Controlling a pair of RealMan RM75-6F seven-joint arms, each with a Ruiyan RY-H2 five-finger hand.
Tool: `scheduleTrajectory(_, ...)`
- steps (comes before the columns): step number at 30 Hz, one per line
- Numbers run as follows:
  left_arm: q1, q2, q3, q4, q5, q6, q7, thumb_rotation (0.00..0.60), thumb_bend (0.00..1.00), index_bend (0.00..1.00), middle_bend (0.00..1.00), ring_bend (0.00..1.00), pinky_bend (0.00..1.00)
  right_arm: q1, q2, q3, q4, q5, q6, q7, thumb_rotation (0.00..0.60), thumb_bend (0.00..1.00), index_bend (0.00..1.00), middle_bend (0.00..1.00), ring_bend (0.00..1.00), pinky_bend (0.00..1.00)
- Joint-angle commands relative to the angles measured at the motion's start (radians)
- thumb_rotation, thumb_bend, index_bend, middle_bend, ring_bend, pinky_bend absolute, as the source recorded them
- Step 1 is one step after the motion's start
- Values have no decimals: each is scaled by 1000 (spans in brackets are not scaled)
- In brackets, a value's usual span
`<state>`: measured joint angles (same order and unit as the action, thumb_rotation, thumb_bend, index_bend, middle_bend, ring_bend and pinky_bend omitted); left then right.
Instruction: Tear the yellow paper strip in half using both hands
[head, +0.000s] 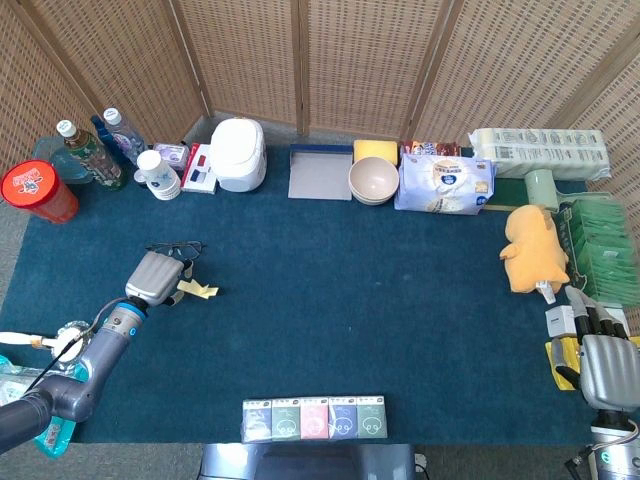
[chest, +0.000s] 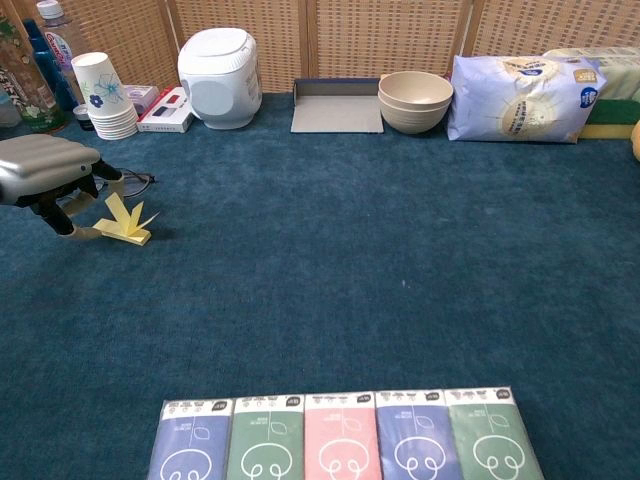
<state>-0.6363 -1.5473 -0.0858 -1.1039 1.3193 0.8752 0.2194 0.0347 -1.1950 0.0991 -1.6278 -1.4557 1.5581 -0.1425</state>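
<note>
Reaching beside the yellow paper strip (chest: 124, 222), left hand (chest: 45, 170) fingers spread

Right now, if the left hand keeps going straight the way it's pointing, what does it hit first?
Most likely the yellow paper strip. The left hand points toward it, fingertips right at its near edge. Whether they already touch is hard to tell. Nothing else lies between them.

A blue-carpeted bench (head: 350, 300) carries a yellow paper strip (chest: 125, 222), eyeglasses (head: 176, 248), bowls (chest: 414, 100) and tissue packs (chest: 340, 433).

no text legible on any packaging
</note>
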Motion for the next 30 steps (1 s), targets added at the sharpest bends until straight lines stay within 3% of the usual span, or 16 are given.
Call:
scheduleTrajectory(1,-3,-6,2,8,-3,-3,1,600,243,442,803,904,966,1,-1,1,2,2,-2,0,600,480,15,180,175,279)
scheduleTrajectory(16,-20,-21,2,29,-26,-32,8,600,244,477,803,904,966,5,-16,5,18,16,-18,2,600,480,19,180,175,280)
scheduleTrajectory(30,-33,-4,-4,-3,-35,-41,-7,600,308,643,810,906,966,4,-26,9,29,18,-14,14,600,480,23,181,175,280)
